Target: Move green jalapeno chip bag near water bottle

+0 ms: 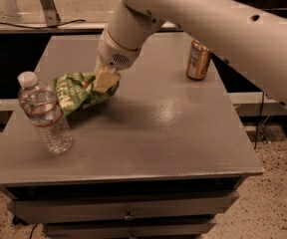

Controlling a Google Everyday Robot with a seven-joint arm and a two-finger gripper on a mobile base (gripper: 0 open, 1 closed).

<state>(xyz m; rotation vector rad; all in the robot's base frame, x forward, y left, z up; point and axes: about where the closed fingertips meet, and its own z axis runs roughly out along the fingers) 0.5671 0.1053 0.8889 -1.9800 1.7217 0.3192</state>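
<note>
1. Starting furthest left of the jaws: the bottle [46, 118] stands upright on the table [183, 133], white cap on top, label band around its upper body.
2. Bag [73, 91]: directly left of the jaws, between them and the bottle. Its left edge is just beside the bottle's shoulder; contact cannot be confirmed. Whether its underside rests on the table also cannot be told.
3. Gripper [106, 79]: over the left half of the table, jaws opening at the bag's right end, with foil bunched between them.
4. Can [199, 59]: upright, well to the right of the jaws and further back. It is not part of the task.
5. Handling (judgement): the bag is light, soft and crinkly, its foil is slippery, and its contents crush easily. Take hold of a gathered end or seam, as here, not the puffed middle. Apply moderate pressure only.
6. Caution (judgement): the bottle is tall and narrow and may tip if the bag is pushed against it. Set the bag down just short of it.
</note>
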